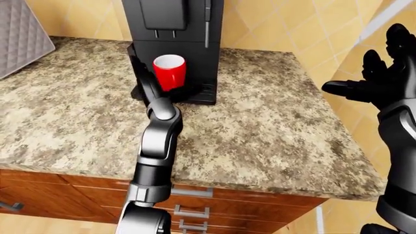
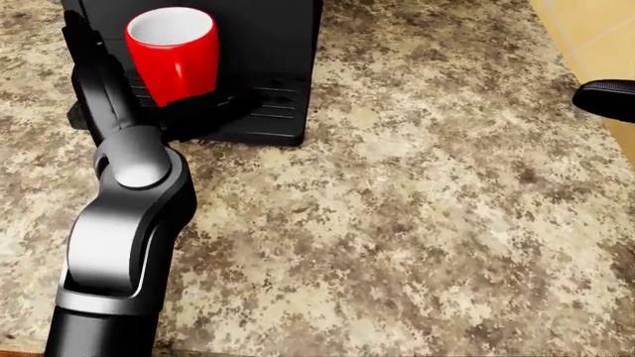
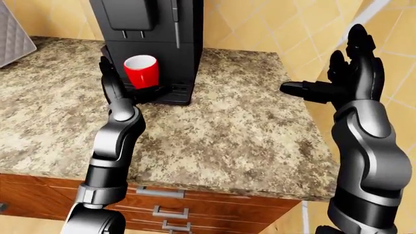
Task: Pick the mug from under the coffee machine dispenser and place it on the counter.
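The red mug (image 2: 173,52) stands upright on the drip tray of the black coffee machine (image 1: 175,29), under its dispenser. My left hand (image 2: 158,74) is at the mug's lower part, open. Its long fingers (image 2: 87,52) rise along the mug's left side, and the thumb (image 2: 223,103) reaches across the tray below the mug's base. I cannot tell whether they touch the mug. My left forearm (image 2: 124,223) runs up from the bottom of the head view. My right hand (image 3: 338,80) is raised at the right, well away from the machine, fingers spread and empty.
The speckled granite counter (image 1: 260,126) stretches right of and below the machine. A grey quilted object (image 1: 23,34) stands at the top left. Wooden drawers (image 1: 214,204) lie under the counter's near edge. A yellow tiled wall (image 1: 279,24) stands behind the counter.
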Motion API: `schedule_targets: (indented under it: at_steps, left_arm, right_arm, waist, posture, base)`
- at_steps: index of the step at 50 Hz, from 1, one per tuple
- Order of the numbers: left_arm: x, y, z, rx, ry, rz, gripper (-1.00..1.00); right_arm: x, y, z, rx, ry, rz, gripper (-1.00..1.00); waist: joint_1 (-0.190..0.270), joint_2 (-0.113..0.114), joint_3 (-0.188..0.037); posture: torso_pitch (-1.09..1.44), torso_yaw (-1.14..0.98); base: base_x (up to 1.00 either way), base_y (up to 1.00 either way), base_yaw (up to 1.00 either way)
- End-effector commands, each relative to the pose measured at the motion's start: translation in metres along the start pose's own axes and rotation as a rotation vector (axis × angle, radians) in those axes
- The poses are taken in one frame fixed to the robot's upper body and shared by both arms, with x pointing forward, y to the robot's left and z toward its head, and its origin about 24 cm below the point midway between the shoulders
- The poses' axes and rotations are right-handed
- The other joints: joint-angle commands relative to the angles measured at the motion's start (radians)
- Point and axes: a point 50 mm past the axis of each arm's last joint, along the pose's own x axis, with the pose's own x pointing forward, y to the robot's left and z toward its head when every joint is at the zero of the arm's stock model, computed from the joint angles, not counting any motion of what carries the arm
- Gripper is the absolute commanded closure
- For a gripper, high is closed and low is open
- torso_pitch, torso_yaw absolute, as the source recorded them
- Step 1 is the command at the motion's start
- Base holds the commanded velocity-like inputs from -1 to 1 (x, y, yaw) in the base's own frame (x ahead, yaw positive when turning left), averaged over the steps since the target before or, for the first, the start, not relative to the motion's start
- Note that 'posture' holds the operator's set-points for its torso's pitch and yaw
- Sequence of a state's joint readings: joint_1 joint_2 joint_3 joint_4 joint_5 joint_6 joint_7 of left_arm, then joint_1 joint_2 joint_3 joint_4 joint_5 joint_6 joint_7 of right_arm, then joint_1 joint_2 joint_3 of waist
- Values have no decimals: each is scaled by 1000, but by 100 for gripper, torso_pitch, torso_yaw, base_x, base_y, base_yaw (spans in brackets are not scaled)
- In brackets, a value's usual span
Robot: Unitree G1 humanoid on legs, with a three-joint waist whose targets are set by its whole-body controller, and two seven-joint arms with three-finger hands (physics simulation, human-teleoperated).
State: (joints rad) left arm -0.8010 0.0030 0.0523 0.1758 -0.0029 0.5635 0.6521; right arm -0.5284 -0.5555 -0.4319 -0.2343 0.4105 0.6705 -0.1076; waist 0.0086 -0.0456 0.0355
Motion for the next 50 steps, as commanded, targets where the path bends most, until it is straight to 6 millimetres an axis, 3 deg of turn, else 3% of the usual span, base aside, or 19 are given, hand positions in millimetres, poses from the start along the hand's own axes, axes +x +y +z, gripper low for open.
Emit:
schedule_targets:
  at_steps: [1, 50]
  left_arm:
    - [-1, -1, 23, -53, -94, 2, -100]
    - [34, -33, 17, -34, -92, 32, -100]
  right_arm:
    - [-1, -2, 20, -1, -92, -6, -100]
    - [-3, -4, 24, 16, -91, -8, -100]
  waist:
    - [1, -5, -26]
    - [2, -14, -31]
  posture:
    - [0, 0]
    - [0, 0]
  base:
    - [0, 0, 0]
    - [0, 0, 0]
